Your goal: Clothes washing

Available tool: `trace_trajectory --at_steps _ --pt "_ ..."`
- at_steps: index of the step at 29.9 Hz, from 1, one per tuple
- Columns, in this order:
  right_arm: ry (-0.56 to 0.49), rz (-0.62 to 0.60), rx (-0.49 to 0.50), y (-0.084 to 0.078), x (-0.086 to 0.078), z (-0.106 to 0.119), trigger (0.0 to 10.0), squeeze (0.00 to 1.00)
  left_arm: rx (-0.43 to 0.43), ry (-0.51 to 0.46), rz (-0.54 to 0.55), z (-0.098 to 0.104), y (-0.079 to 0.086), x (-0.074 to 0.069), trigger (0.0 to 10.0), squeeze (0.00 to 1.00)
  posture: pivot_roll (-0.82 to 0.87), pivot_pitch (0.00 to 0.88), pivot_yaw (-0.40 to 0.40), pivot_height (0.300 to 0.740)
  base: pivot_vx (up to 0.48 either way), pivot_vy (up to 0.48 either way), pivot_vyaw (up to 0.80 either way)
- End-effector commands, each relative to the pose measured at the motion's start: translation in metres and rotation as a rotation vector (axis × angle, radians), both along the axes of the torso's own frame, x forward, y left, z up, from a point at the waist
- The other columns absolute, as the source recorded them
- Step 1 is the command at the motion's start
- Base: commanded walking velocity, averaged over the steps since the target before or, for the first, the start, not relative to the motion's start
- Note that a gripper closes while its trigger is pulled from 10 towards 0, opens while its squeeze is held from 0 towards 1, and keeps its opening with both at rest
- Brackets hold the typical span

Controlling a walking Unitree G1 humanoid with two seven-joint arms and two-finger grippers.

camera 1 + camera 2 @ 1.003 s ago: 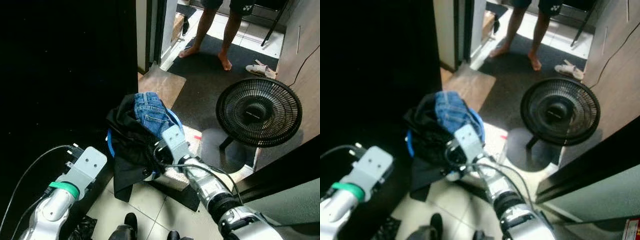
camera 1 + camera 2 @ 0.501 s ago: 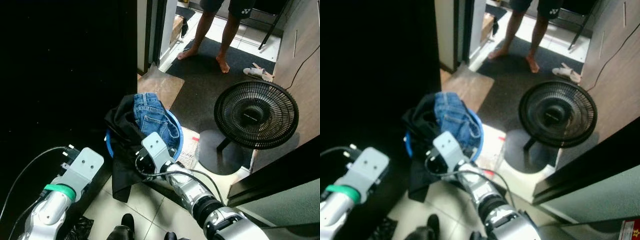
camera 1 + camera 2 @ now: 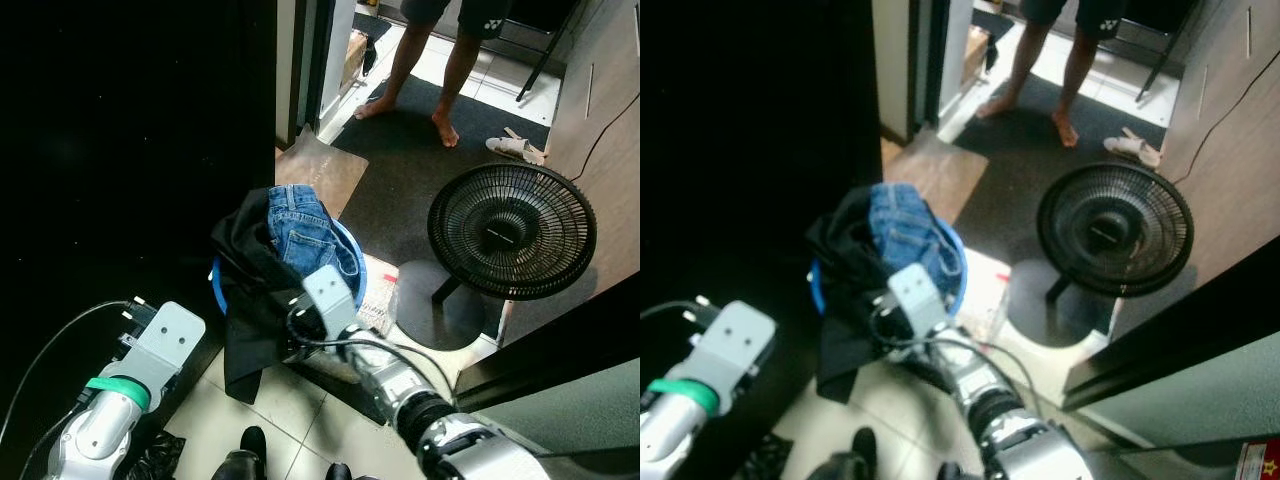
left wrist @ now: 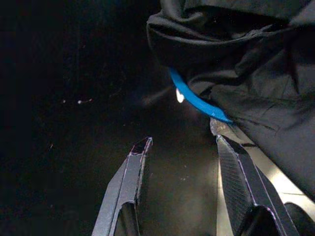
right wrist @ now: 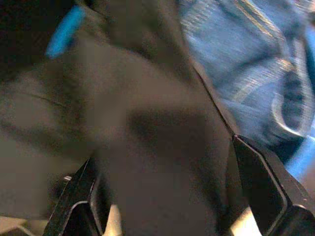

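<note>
Left eye view is showing a blue basin (image 3: 352,262) sitting on the floor (image 3: 300,400), heaped with laundry: a pair of blue jeans (image 3: 303,230) is lying on top of the basin, and a black garment (image 3: 250,300) is draping over the basin's near rim and hanging down to the floor tiles. The right gripper (image 5: 170,196) is reaching in at the near side of the basin, its jaws standing spread apart and straddling the black garment, with the jeans just beyond them; they are gripping nothing yet. The left gripper (image 4: 182,162) is hovering low beside the basin on its dark side, jaws released and empty, pointing toward the blue rim where the black cloth is spilling over. To the right of the basin a black floor fan (image 3: 513,228) is standing on a grey mat (image 3: 400,170), and farther off a person's bare legs (image 3: 415,60) are standing in the doorway.
</note>
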State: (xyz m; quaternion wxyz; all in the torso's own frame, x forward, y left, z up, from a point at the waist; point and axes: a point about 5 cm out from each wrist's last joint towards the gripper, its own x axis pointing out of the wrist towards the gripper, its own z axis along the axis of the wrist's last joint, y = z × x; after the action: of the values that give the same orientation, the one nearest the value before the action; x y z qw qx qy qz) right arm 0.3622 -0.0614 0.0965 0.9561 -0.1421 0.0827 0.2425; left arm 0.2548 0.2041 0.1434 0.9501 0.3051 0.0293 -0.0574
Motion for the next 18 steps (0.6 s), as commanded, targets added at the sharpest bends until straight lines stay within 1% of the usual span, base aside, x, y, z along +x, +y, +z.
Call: trace_trajectory --at_steps 1,2,3,4,6,7,8,9,11,16,18 --pt "0.054 -0.017 0.011 -0.005 -0.007 -0.015 10.0 0.00 -0.001 0.047 -0.028 -0.012 -0.005 -0.002 10.0 0.00 0.22 0.298 -0.034 0.740 0.000 0.000 0.00" --pt "0.051 -0.026 0.008 -0.010 -0.006 -0.015 10.0 0.00 -0.003 0.046 -0.051 -0.014 -0.010 0.003 10.0 0.00 0.20 0.301 -0.025 0.740 0.000 0.000 0.00" --pt "0.051 -0.026 0.008 -0.010 -0.006 -0.015 10.0 0.00 -0.003 0.046 -0.051 -0.014 -0.010 0.003 10.0 0.00 0.20 0.301 -0.025 0.740 0.000 0.000 0.00" --pt "0.046 -0.034 0.004 -0.016 -0.005 -0.015 10.0 0.00 -0.006 0.037 -0.073 -0.014 -0.016 0.011 10.0 0.00 0.18 0.300 -0.017 0.740 0.000 0.000 0.00" --pt "0.031 -0.050 -0.003 -0.029 -0.005 -0.016 10.0 0.00 -0.038 0.007 -0.118 -0.006 -0.032 0.028 10.0 0.00 0.14 0.299 0.008 0.740 0.000 0.000 0.00" --pt "0.031 -0.050 -0.003 -0.029 -0.005 -0.016 10.0 0.00 -0.038 0.007 -0.118 -0.006 -0.032 0.028 10.0 0.00 0.14 0.299 0.008 0.740 0.000 0.000 0.00" --pt "0.027 -0.061 -0.009 -0.033 -0.006 -0.017 10.0 0.00 -0.049 -0.002 -0.136 -0.003 -0.038 0.033 10.0 0.00 0.14 0.299 0.011 0.740 0.000 0.000 0.00" --pt "0.027 -0.061 -0.009 -0.033 -0.006 -0.017 10.0 0.00 -0.049 -0.002 -0.136 -0.003 -0.038 0.033 10.0 0.00 0.14 0.299 0.011 0.740 0.000 0.000 0.00" --pt "0.027 -0.089 -0.019 -0.042 -0.007 -0.020 10.0 0.00 -0.058 -0.008 -0.171 0.000 -0.048 0.039 10.0 0.00 0.11 0.305 0.031 0.740 0.000 0.000 0.00" --pt "0.020 -0.107 -0.021 -0.044 -0.006 -0.019 10.0 0.00 -0.061 -0.013 -0.195 0.002 -0.055 0.044 10.0 0.00 0.11 0.319 0.043 0.740 0.000 0.000 0.00" --pt "0.020 -0.107 -0.021 -0.044 -0.006 -0.019 10.0 0.00 -0.061 -0.013 -0.195 0.002 -0.055 0.044 10.0 0.00 0.11 0.319 0.043 0.740 0.000 0.000 0.00"
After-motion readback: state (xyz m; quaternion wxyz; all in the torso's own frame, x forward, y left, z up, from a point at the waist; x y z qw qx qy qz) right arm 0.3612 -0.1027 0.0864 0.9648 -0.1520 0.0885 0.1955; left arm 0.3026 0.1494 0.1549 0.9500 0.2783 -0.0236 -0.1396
